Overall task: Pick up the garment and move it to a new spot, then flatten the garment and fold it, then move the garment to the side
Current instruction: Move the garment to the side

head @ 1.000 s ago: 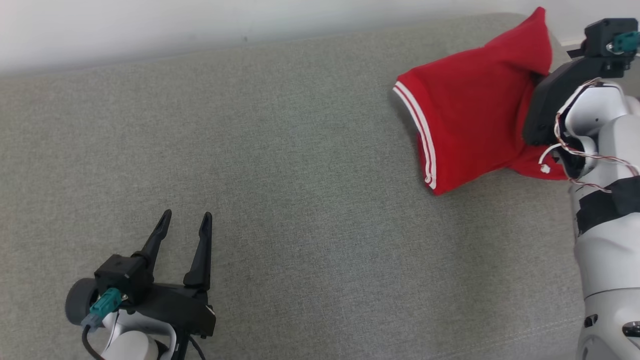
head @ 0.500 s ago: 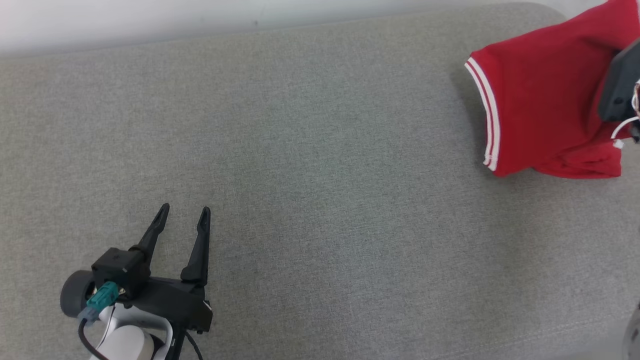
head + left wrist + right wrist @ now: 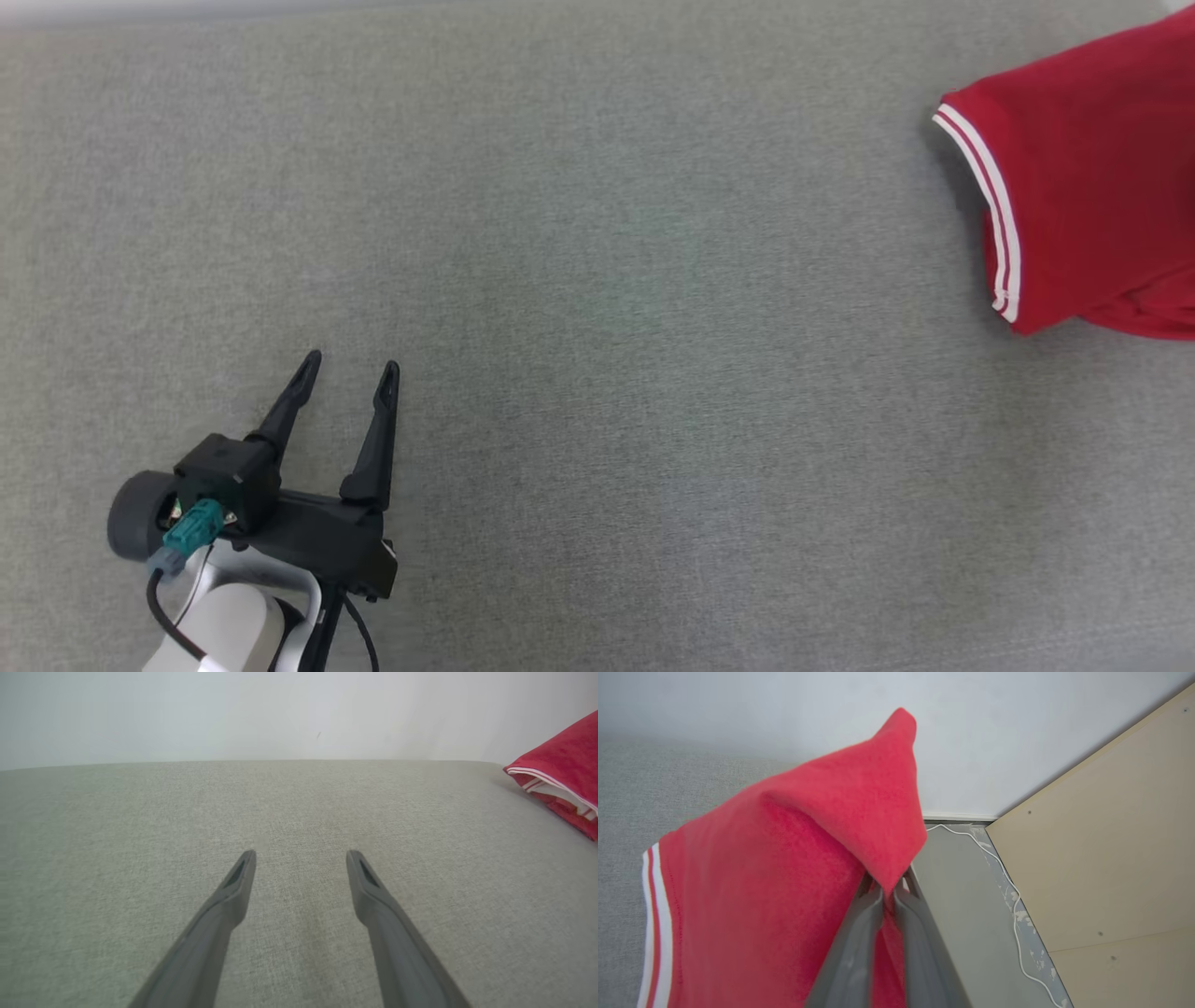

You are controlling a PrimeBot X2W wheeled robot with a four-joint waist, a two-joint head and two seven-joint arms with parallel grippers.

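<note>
- My left pincer (image 3: pixel 352 362) sits at about 7 o'clock in the head view, fingers spread wide with nothing between them. I judge it parked low and out of the way until there is cloth to flatten.
- From there towards centre runs plain grey surface (image 3: pixel 597 327), which the garment is moving away from, to the right.
- The garment (image 3: pixel 1092 187) is at 2 to 3 o'clock in the head view, running off the right edge and well apart from the left pincer. A shadow lies under its near edge; I cannot tell whether it touches the surface.
- It is red, a soft napped knit, with a trim (image 3: pixel 994 205) of two white stripes along one edge. In the left wrist view that edge gapes, showing pale lining.
- My right pincer (image 3: pixel 889 891) is closed narrow on a pinched fold of the red cloth. The fabric peaks towards 12 o'clock above the fingertips and drapes down towards 8 o'clock, so I judge a one-point hold for carrying.
- At 3 to 5 o'clock in that wrist view lie a white cable (image 3: pixel 1008 872) and a beige panel (image 3: pixel 1111 835).
</note>
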